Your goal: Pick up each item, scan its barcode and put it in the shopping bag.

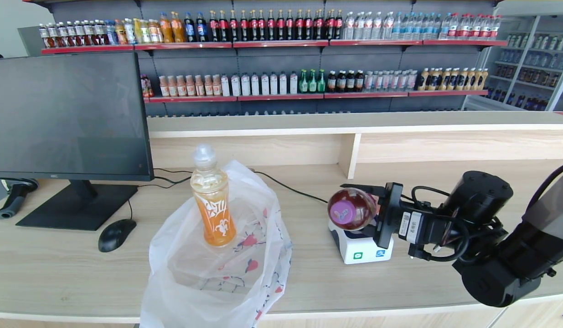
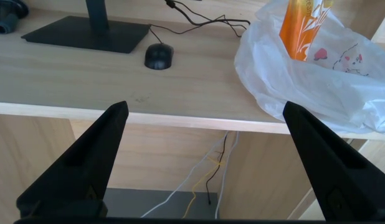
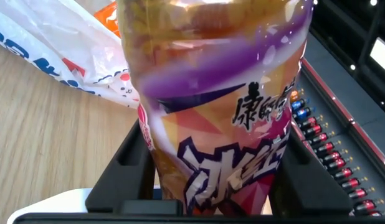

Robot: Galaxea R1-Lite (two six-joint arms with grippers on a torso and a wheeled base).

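A brown-red plastic drink bottle with a purple and pink label (image 1: 352,209) (image 3: 217,106) is held on its side just above a small white box-shaped scanner (image 1: 361,249), its cap turned towards the head camera. It is clamped by the right gripper (image 1: 370,206) (image 3: 217,180), whose black fingers (image 3: 127,168) are pressed against the label on both sides. At about 9 o'clock from the scanner, a translucent white plastic shopping bag with red prints (image 1: 217,278) (image 2: 317,81) (image 3: 61,56) is seen on the pale wooden counter (image 1: 58,269), hanging over its near edge. A tall orange drink bottle with a clear cap (image 1: 213,205) (image 2: 301,31) stands upright in the bag, its lower part seen through the film. The left gripper (image 2: 205,162) is held in front of the counter's near edge, its jaws spread wide with nothing between them. At 9 o'clock from the bag a black computer mouse (image 1: 116,233) (image 2: 159,56) lies; at 10 o'clock a black monitor on a flat stand (image 1: 67,114) is placed, with a black handheld scanner (image 1: 14,193) beside it. At 12 o'clock, beyond the counter, shelves of bottled drinks (image 1: 272,45) are lined up.
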